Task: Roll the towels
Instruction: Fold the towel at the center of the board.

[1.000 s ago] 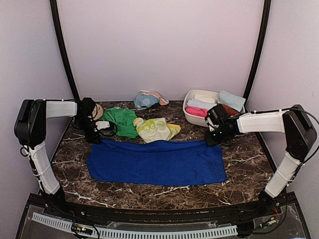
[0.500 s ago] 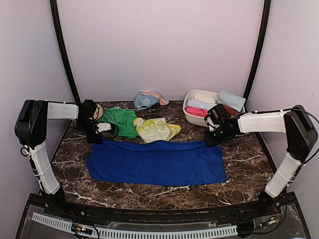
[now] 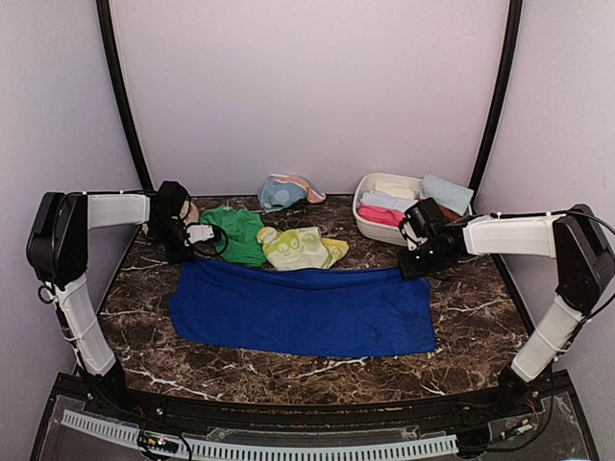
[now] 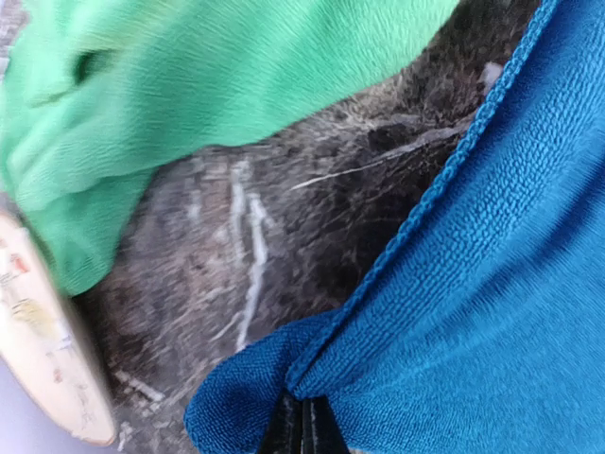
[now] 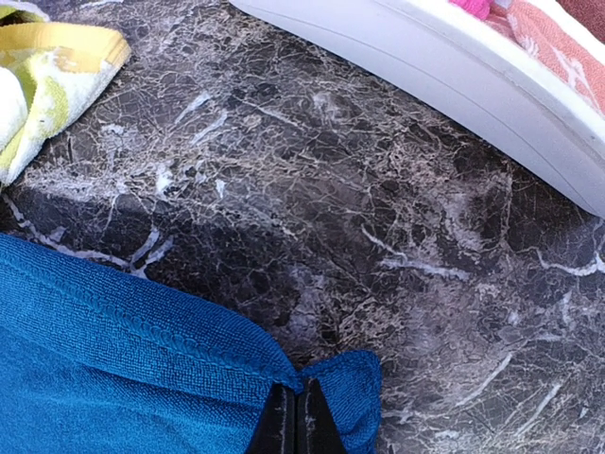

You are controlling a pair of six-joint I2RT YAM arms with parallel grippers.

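Left gripper [image 4: 302, 427] pinching blue towel [image 3: 303, 312] corner; dark marble tabletop [image 3: 288, 373], lilac walls [image 3: 307, 96].

The table [image 3: 288, 370] is a dark brown marble-look slab with thin white veins running all over it. Up close the veining looks fine and crackly. Behind it is a plain back wall [image 3: 307, 86] in a pale lilac-white, with matching side walls [image 3: 48, 96] closing it in like a little booth. Two black poles [image 3: 117, 86] curve up from the back corners. Along the near edge there's a black frame [image 3: 288, 408] with a white slotted strip [image 3: 288, 449]. Lighting is soft and even, with faint shadows.
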